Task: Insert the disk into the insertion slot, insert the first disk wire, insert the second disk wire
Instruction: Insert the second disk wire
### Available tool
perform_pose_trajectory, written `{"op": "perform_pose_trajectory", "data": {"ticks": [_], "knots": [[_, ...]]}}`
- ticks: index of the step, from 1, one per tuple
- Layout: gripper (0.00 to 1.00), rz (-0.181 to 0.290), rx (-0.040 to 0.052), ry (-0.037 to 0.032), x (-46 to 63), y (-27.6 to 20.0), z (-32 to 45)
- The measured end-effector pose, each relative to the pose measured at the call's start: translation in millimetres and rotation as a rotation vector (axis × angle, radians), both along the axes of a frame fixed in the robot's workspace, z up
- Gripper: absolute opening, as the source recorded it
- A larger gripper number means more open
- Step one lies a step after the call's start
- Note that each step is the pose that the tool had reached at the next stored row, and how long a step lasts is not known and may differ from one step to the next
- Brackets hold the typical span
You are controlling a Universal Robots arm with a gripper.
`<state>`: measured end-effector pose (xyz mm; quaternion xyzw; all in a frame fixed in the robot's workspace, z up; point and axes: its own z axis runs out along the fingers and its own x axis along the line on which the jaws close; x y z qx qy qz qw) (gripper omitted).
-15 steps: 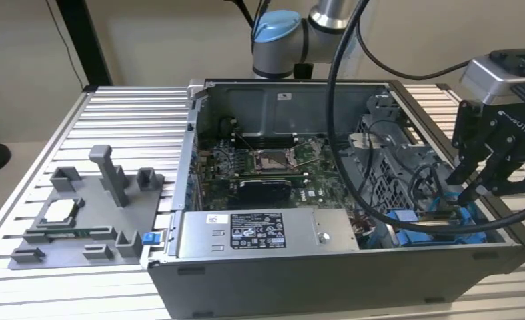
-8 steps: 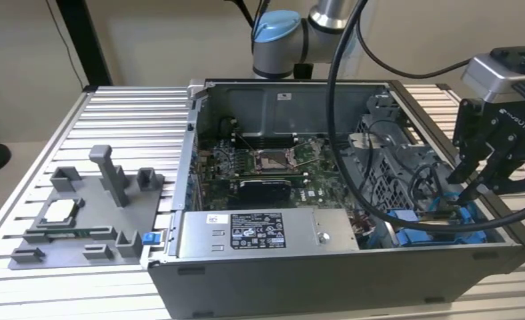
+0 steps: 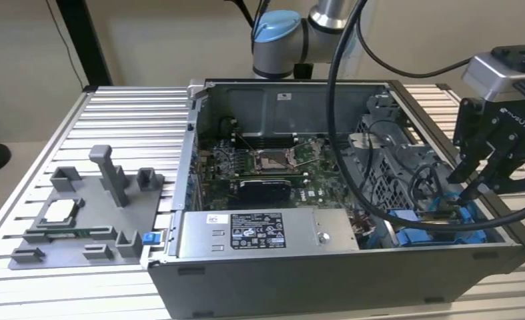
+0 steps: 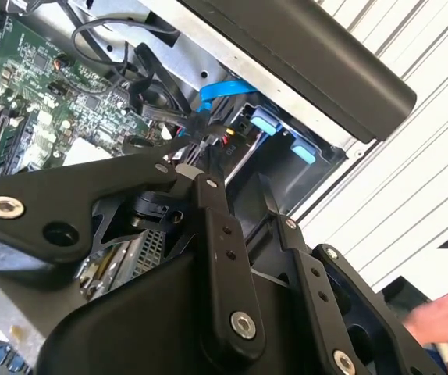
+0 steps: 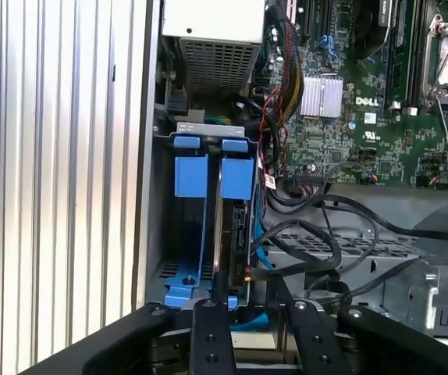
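Observation:
The open computer case (image 3: pixel 333 273) lies on a ribbed aluminium table. At its corner on the exterior view's right is the insertion slot (image 3: pixel 422 235) (image 5: pixel 191 176) (image 4: pixel 264 123), with bright blue rails and tabs. The disk (image 5: pixel 240 234) stands on edge in the slot beside a blue rail, its dark connector edge showing. My gripper (image 3: pixel 465 193) (image 5: pixel 246 289) (image 4: pixel 232 176) hangs just above the near end of the slot and the disk. A blue wire (image 5: pixel 257 262) (image 4: pixel 228 87) runs past the disk and ends in a black connector (image 4: pixel 200 134) close to the gripper's tip. Whether the gripper touches it is unclear.
The grey labelled power-supply box (image 3: pixel 244 233) sits along the case's front, with the green motherboard (image 3: pixel 262 167) behind it. Loose black cables (image 5: pixel 318 242) loop beside the slot. A grey fixture (image 3: pixel 84 213) stands on the exterior view's left. A person's hand (image 4: pixel 442 316) is nearby.

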<state>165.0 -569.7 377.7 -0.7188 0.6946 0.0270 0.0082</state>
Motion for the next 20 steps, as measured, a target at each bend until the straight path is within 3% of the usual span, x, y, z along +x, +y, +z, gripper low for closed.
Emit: {"op": "perform_pose_trajectory", "data": {"ticks": [6,11,16,20], "knots": [[1.00,0.000,0.0001,0.0000,0.0,0.0,6.7],[1.00,0.000,0.0001,0.0000,0.5,0.5,7.0],[1.00,0.001,0.0010,0.0000,2.5,8.7,6.9],[1.00,0.009,0.0030,-0.0001,6.5,10.3,5.6]]}}
